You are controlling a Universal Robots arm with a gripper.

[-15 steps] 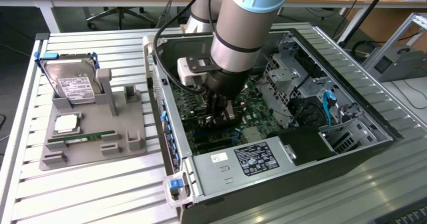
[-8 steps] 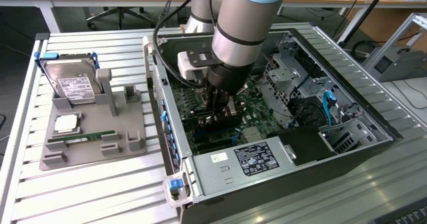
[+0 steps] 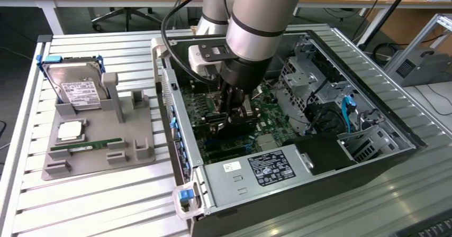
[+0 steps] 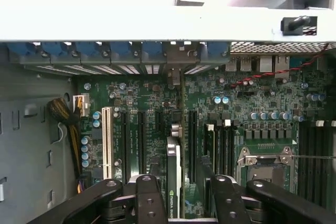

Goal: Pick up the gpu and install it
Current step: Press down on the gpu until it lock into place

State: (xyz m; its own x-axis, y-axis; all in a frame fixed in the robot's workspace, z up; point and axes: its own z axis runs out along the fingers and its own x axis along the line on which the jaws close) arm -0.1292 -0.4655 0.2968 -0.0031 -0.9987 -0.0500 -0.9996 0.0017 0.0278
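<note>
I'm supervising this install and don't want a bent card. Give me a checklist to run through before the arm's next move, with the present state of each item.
1. gpu held edge-on between the gripper fingers: not yet, they are still part open.
2. Card over the motherboard inside the open case: ok.
3. Card lined up with a slot: cannot tell.
4. Card seated: cannot tell.
5. Hard drive and memory stick on the grey holder, outside the case: ok.

My arm point(image 3: 258, 15) was a thick silver-grey tube with a black band, ending in a black wrist. A black cable looped alongside it, past a black plate with screws. The gripper point(image 4: 181, 195) had black fingers point(image 4: 149, 198) studded with round bolt heads.
</note>
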